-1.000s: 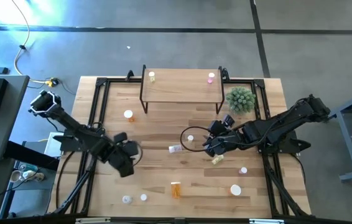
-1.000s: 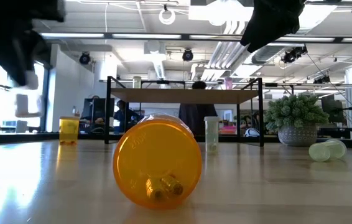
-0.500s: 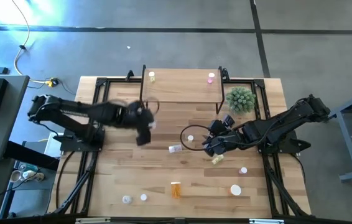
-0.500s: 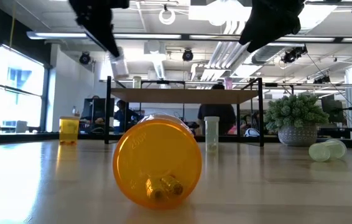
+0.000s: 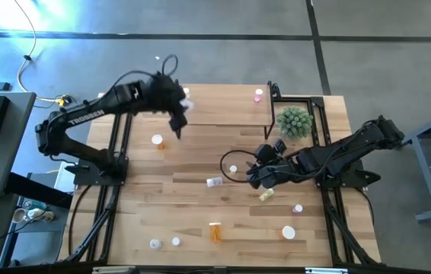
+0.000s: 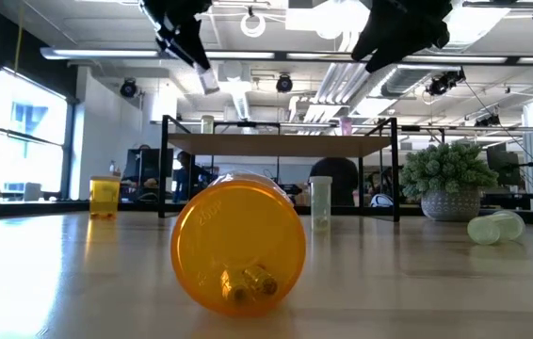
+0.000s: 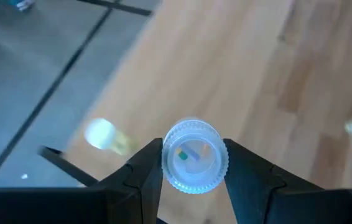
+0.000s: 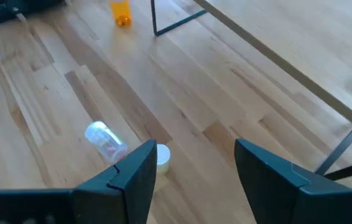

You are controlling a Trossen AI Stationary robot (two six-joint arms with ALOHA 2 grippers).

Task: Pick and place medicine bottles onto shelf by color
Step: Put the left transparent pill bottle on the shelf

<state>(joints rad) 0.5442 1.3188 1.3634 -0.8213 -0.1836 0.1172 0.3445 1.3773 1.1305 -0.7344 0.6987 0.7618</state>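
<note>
High view: left claw (image 5: pixel 179 114) is over the shelf (image 5: pixel 223 105) at its 9 o'clock end, closed on a clear bottle (image 5: pixel 182 116). A yellow bottle (image 5: pixel 186 93) stands on the shelf at 10 o'clock, a pink bottle (image 5: pixel 258 95) at 2 o'clock, both caps up. Right claw (image 5: pixel 252 176) hangs over mid-desk (image 5: pixel 200 198), with a tipped clear bottle (image 5: pixel 215 182) at its 9 o'clock. An orange bottle (image 5: pixel 215 231) lies near the desk's 6 o'clock edge, long axis 12-to-6. A green plant (image 5: pixel 295 121) sits at the shelf's 4 o'clock.

Low view: the orange bottle lies on its side, base facing the camera, pills inside. The left claw is high above the shelf with the held bottle tilted.

Left wrist view: both fingers (image 7: pixel 145 177) pinch a clear bottle with a ribbed clear base, base toward the camera, long axis pointing away; coloured pills show through. The yellow bottle stands on the shelf below.

Right wrist view: the right claw's fingers (image 8: pixel 129 174) are spread apart, nothing between them. The clear bottle lies tipped on the desk and a yellowish one (image 8: pixel 162 157) sits just beside one finger.
</note>
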